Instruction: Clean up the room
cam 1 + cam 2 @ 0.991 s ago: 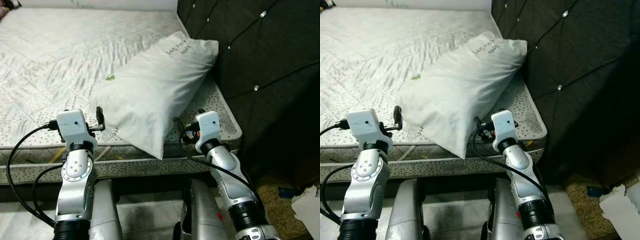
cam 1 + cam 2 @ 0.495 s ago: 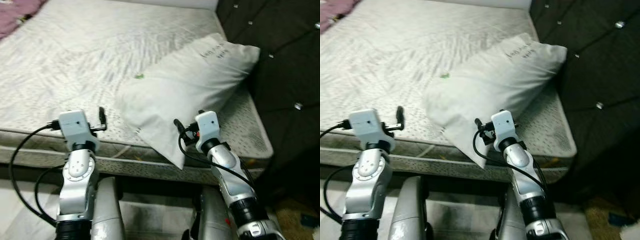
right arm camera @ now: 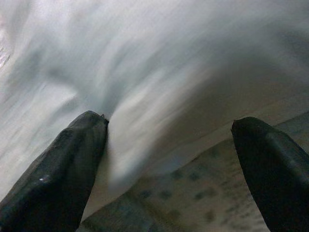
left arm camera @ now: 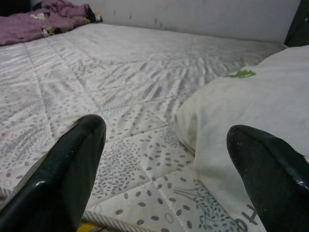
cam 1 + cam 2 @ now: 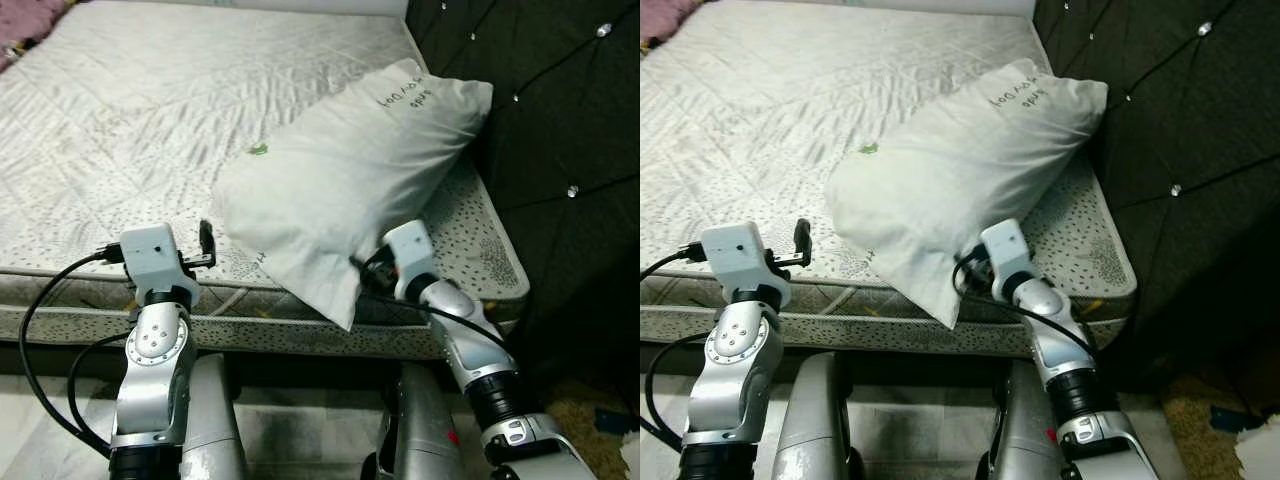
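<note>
A white pillow (image 5: 340, 180) with handwriting near one end lies at an angle on the bare quilted mattress (image 5: 130, 120), its lower corner hanging over the front edge. My right gripper (image 3: 169, 140) is open and up against the pillow's lower right side. One of its fingers (image 3: 72, 159) touches the fabric, and from above one fingertip shows in front of the pillow. My left gripper (image 5: 205, 245) is open over the mattress edge, just left of the pillow (image 4: 260, 96) and not touching it.
A dark tufted headboard (image 5: 560, 120) rises right of the pillow. Purple clothes (image 4: 43, 19) lie at the far end of the mattress. White paper (image 5: 1260, 450) lies on the floor at the lower right. The mattress left of the pillow is open.
The view has shifted. My right gripper has gone forward from beside the pillow's hanging corner to against its lower right side. The left gripper holds its place.
</note>
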Robot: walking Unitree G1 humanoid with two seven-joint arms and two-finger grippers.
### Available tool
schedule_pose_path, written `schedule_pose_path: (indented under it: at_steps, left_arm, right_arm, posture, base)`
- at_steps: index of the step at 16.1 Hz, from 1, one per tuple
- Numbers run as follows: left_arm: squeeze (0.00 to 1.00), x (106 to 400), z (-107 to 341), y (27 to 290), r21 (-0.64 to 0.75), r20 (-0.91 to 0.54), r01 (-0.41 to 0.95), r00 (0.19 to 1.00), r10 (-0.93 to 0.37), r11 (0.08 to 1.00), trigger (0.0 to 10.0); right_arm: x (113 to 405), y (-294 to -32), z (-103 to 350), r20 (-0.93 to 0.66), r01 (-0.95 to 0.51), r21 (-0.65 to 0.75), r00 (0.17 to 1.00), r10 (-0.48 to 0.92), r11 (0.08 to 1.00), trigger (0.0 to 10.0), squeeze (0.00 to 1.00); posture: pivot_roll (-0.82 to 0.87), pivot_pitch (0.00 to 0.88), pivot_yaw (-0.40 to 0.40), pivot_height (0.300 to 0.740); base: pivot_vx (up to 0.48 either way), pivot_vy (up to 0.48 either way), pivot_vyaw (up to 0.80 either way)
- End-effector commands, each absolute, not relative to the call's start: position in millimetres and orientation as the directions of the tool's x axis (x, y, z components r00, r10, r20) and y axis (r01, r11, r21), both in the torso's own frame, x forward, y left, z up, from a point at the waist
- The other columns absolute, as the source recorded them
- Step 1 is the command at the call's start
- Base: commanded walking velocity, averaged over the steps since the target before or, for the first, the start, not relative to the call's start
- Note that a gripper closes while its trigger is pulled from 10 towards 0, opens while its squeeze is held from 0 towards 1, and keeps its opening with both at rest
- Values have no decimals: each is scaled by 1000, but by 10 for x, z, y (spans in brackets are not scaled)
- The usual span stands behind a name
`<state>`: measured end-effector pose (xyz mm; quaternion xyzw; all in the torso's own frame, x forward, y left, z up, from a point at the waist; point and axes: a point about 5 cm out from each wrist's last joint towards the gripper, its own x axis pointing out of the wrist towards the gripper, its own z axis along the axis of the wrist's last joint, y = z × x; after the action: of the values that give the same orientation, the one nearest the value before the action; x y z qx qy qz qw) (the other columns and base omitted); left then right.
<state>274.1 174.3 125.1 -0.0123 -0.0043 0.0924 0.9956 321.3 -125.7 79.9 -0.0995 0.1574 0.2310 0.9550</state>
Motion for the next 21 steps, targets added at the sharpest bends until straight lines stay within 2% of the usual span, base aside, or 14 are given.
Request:
schedule_pose_path:
  at_steps: [1, 4, 9, 11, 12, 15, 21]
  left_arm:
    - [0, 2740, 1284, 1745, -20, 9, -181, 983, 181, 983, 10000]
    - [0, 2757, 1291, 1739, -26, 5, -171, 985, 171, 985, 10000]
    - [0, 2794, 1317, 1717, -35, 5, -153, 988, 154, 988, 10000]
    - [0, 2794, 1328, 1739, -32, 7, -156, 988, 156, 987, 10000]
    - [0, 2795, 1337, 1753, -32, 9, -162, 987, 162, 986, 10000]
    - [0, 2793, 1353, 1770, -34, 14, -171, 985, 171, 985, 10000]
    - [0, 2794, 1347, 1768, -39, 11, -175, 984, 175, 984, 10000]
  right_arm:
    - [3181, -1241, 718, -405, -505, -73, 803, 437, 860, 10000, 0]
    - [3145, -1159, 701, -436, -536, -15, 763, 477, 844, 10000, 0]
    - [3374, -906, 898, -359, -388, 99, 845, 397, 916, 10000, 0]
    - [3487, -821, 1001, -330, -305, 163, 879, 343, 938, 0, 0]
    - [3575, -768, 1116, -293, -244, 223, 907, 303, 944, 0, 0]
    - [3685, -717, 1256, -253, -189, 274, 932, 261, 943, 0, 0]
    - [3767, -917, 1264, -249, -65, 300, 958, 144, 952, 0, 0]
  posture:
    - [84, 54, -42, 509]
    - [81, 50, -38, 509]
    - [89, 48, -26, 509]
    - [93, 45, -27, 509]
    - [103, 43, -30, 509]
    - [111, 43, -33, 509]
    - [102, 43, -34, 509]
  base:
    - [0, 0, 0]
    - [0, 0, 0]
    - [0, 0, 0]
    - [0, 0, 0]
    - [0, 0, 0]
    - [0, 0, 0]
    - [0, 0, 0]
